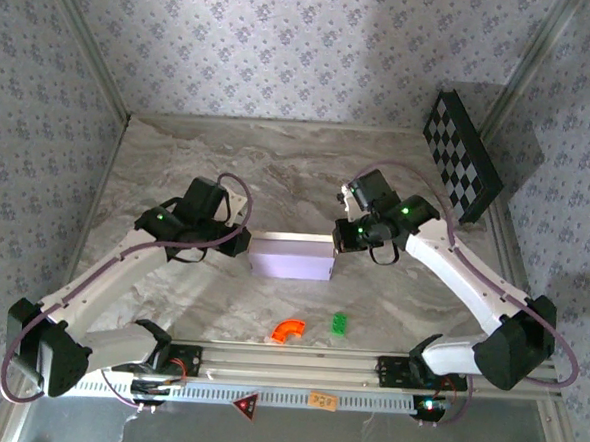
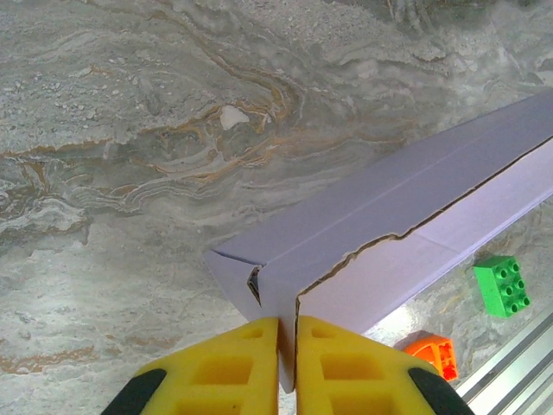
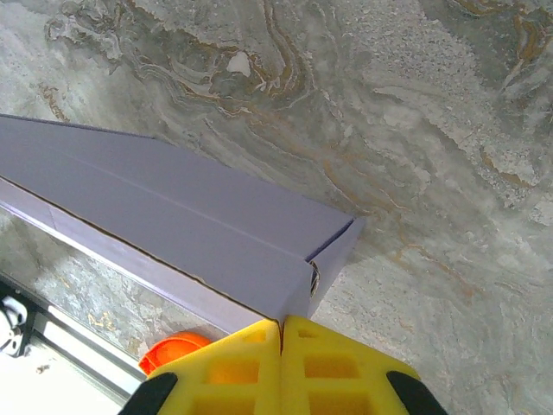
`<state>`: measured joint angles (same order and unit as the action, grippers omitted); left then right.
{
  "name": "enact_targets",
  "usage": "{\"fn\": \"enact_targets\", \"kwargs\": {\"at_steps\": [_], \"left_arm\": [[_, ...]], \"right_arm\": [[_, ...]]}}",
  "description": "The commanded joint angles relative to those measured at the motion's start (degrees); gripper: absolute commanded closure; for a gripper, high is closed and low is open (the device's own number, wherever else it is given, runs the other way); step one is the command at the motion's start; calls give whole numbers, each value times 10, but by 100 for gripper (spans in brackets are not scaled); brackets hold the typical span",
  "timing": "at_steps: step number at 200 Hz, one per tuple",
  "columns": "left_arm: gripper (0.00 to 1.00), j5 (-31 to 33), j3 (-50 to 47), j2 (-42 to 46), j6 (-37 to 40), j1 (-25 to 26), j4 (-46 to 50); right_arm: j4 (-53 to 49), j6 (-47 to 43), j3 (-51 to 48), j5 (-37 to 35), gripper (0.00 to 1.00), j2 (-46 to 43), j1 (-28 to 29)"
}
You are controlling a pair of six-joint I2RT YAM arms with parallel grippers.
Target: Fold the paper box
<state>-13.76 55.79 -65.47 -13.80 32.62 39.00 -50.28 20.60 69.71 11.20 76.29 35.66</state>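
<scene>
Above the arms, the top camera showed the paper box (image 1: 291, 257) held up off the bench and closed over mid-bench (image 1: 278, 170), a pale lilac rectangle with the left hand (image 1: 245, 244) at its left end and the right hand (image 1: 340, 239) at its right end. A green block (image 1: 340, 324) and an orange piece (image 1: 288, 330) lay nearer the arm bases, apart from the box.

At the left wrist, the left hand (image 2: 288, 363) was clamped on the paper box (image 2: 406, 199). Its yellow fingers (image 2: 226, 372) were almost touching, with only a thin card edge at the end corner between them. The seam along the long side looked ragged and slightly sprung, and the end flap was not fully tucked.

At the right wrist, the right hand (image 3: 281, 363) had its fingers (image 3: 337, 367) pressed together where the corner of the paper box (image 3: 173, 207) ran into them, so it looked pinched on the end wall.

I judged the box light, hollow and easily creased. The thin card would buckle under a hard squeeze and spring open if released. The double-layer end corners seemed the safest hold, and a pinch mid-panel risked denting it.
</scene>
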Motion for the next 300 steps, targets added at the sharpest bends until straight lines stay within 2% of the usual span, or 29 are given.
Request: {"fn": "enact_targets", "kwargs": {"at_steps": [1,57,105,169,229,300], "left_arm": [[87,-22,24,2,-21,-2,-16],[86,-37,27,-7,-59,-2,-28],[80,-43,37,-19,-77,3,-24],[82,-45,32,-21,-77,5,-24],[83,28,42,-9,-51,6,35],[83,65,43,-7,-37,9,57]], "right_arm": [[-11,21,22,-10,96,1,10],[9,108,26,-29,100,7,32],[12,165,33,-71,100,22,56],[13,189,41,-94,100,30,68],[9,186,41,-104,100,38,73],[7,183,38,-103,100,42,73]]}}
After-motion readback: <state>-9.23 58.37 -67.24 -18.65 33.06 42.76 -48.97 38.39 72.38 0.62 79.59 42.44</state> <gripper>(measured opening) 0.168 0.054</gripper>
